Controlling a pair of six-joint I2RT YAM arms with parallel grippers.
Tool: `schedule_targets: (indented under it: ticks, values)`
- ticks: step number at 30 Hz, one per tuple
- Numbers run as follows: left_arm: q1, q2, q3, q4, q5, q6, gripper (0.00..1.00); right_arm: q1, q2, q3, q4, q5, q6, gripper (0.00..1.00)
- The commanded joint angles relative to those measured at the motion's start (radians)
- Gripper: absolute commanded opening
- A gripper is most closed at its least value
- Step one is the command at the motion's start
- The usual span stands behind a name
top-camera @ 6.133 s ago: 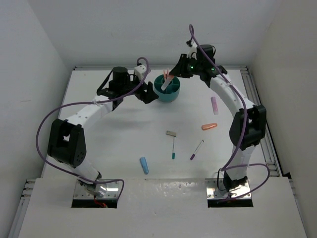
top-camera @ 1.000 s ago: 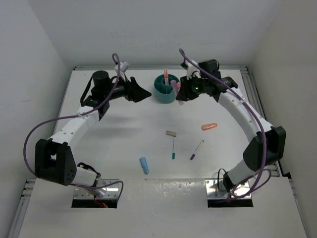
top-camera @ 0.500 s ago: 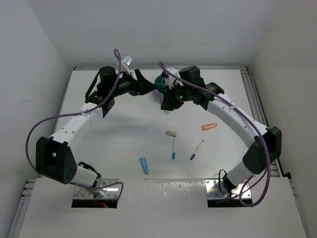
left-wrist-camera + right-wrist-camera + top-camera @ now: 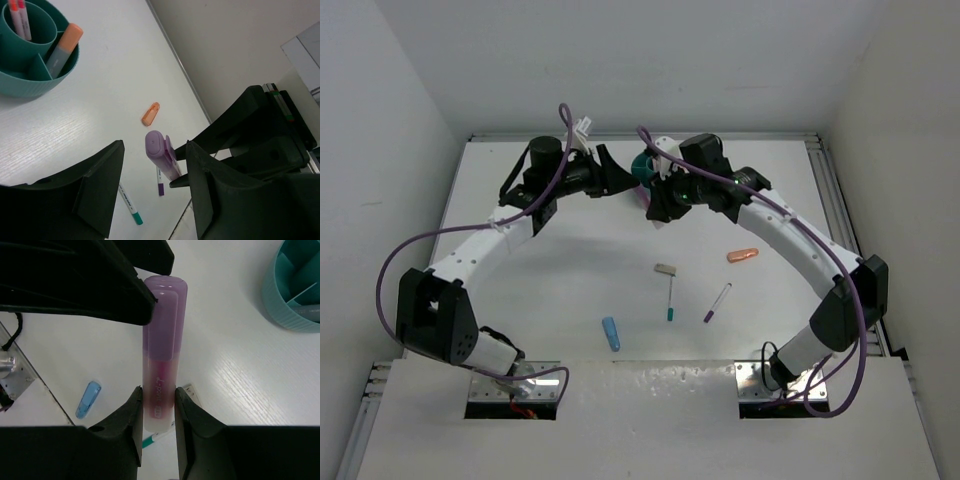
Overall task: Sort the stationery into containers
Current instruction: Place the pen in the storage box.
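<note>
Fingers (image 4: 129,422) of the right gripper (image 4: 158,396) are pressed against both sides of a lilac highlighter (image 4: 163,325), gripping its lower, paler half, so that the capped end sticks out past the fingertips. The left gripper (image 4: 155,148) meets it from the opposite side. Its fingers (image 4: 100,187) stand apart with the lilac cap between them, and the left wrist view shows a gap on either side. In the right wrist view one black finger overlaps the cap's edge, so whether it touches there is hard to say.

Both grippers hang above the table (image 4: 570,260), just beside the teal cup (image 4: 35,82), which the overhead view shows only as a sliver between them. Inside the cup, two red-topped pens (image 4: 17,17) stand in the round middle compartment. An orange highlighter (image 4: 64,46) leans in one of the outer compartments.

Five things lie loose on the table nearer the arm bases. An orange cylinder (image 4: 742,254) lies towards the right arm. A grey block (image 4: 665,269) sits near the middle, with a teal-tipped pen (image 4: 671,300) just below it. A purple-tipped pen (image 4: 717,302) lies near the teal-tipped one, and a blue cylinder (image 4: 610,333) lies well apart to the left.
</note>
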Motion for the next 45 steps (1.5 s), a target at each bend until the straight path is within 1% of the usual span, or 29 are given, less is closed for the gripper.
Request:
schedule_targets:
  ticks: [1, 8, 11, 14, 16, 17, 19, 20, 21, 22, 23, 24, 25, 26, 27, 28, 29, 31, 32, 33, 36, 37, 39, 40, 45]
  values:
    - [-0.009, 0.01, 0.004, 0.066, 0.042, -0.047, 0.58, 0.019, -0.026, 0.042, 0.044, 0.014, -0.015, 0.0]
    - [-0.027, 0.026, -0.007, 0.089, 0.06, -0.063, 0.55, 0.027, -0.021, 0.046, 0.049, 0.018, -0.015, 0.0]
    - [-0.033, 0.029, -0.022, 0.091, 0.063, -0.072, 0.53, 0.029, -0.022, 0.045, 0.049, 0.018, -0.014, 0.0]
    - [-0.039, 0.029, -0.033, 0.086, 0.068, -0.066, 0.49, 0.029, -0.021, 0.039, 0.049, 0.02, -0.012, 0.0]
    - [-0.041, 0.029, -0.04, 0.083, 0.068, -0.064, 0.44, 0.027, -0.021, 0.036, 0.049, 0.021, -0.014, 0.0]
    - [-0.042, 0.029, -0.04, 0.083, 0.068, -0.066, 0.37, 0.029, -0.021, 0.034, 0.049, 0.024, -0.015, 0.0]
    - [-0.041, 0.038, -0.042, 0.095, 0.075, -0.066, 0.28, 0.027, -0.019, 0.029, 0.052, 0.024, -0.014, 0.0]
    - [-0.041, 0.043, -0.037, 0.1, 0.08, -0.057, 0.19, 0.027, -0.018, 0.029, 0.049, 0.023, -0.015, 0.01]
    - [-0.041, 0.058, -0.013, 0.094, 0.085, -0.041, 0.1, 0.027, -0.018, 0.029, 0.044, 0.029, -0.015, 0.19]
    - [-0.041, 0.07, 0.01, 0.08, 0.082, -0.015, 0.1, 0.026, -0.019, 0.029, 0.039, 0.032, -0.015, 0.29]
    - [-0.042, 0.084, 0.074, 0.011, 0.074, 0.071, 0.02, 0.012, -0.027, 0.032, 0.027, 0.037, -0.015, 0.46]
    - [-0.047, 0.102, 0.075, -0.041, 0.056, 0.144, 0.0, -0.005, -0.03, 0.034, 0.022, 0.038, -0.008, 0.54]
    - [-0.05, 0.145, 0.182, -0.125, -0.007, 0.216, 0.0, -0.023, -0.033, 0.043, 0.013, 0.04, 0.021, 0.6]
    - [-0.067, 0.165, 0.237, -0.185, -0.047, 0.373, 0.0, -0.075, -0.036, 0.052, -0.008, 0.032, 0.034, 0.63]
    - [-0.074, 0.19, 0.289, -0.239, -0.09, 0.443, 0.0, -0.101, -0.036, 0.06, -0.023, 0.023, 0.045, 0.65]
    - [-0.082, 0.234, 0.373, -0.294, -0.166, 0.495, 0.0, -0.129, -0.035, 0.074, -0.034, 0.008, 0.06, 0.67]
    - [-0.097, 0.254, 0.407, -0.308, -0.202, 0.585, 0.0, -0.186, -0.035, 0.077, -0.057, 0.0, 0.061, 0.68]
    - [-0.111, 0.315, 0.464, -0.316, -0.271, 0.669, 0.0, -0.247, -0.039, 0.08, -0.073, -0.016, 0.065, 0.68]
    - [-0.123, 0.334, 0.505, -0.304, -0.277, 0.721, 0.0, -0.298, -0.039, 0.08, -0.086, -0.034, 0.071, 0.68]
    - [-0.128, 0.351, 0.522, -0.272, -0.277, 0.765, 0.0, -0.324, -0.042, 0.077, -0.094, -0.048, 0.074, 0.68]
    - [-0.151, 0.421, 0.585, -0.227, -0.277, 0.837, 0.0, -0.401, -0.064, 0.046, -0.085, -0.08, 0.095, 0.68]
    - [-0.157, 0.46, 0.608, -0.232, -0.261, 0.861, 0.0, -0.419, -0.07, 0.027, -0.08, -0.085, 0.101, 0.68]
    - [-0.171, 0.494, 0.67, -0.256, -0.192, 0.971, 0.0, -0.451, -0.085, 0.0, -0.07, -0.095, 0.109, 0.68]
    - [-0.179, 0.516, 0.682, -0.253, -0.17, 0.985, 0.0, -0.468, -0.091, -0.006, -0.06, -0.098, 0.118, 0.68]
    - [-0.199, 0.605, 0.762, -0.235, -0.181, 0.993, 0.0, -0.494, -0.079, -0.026, -0.047, -0.14, 0.144, 0.68]
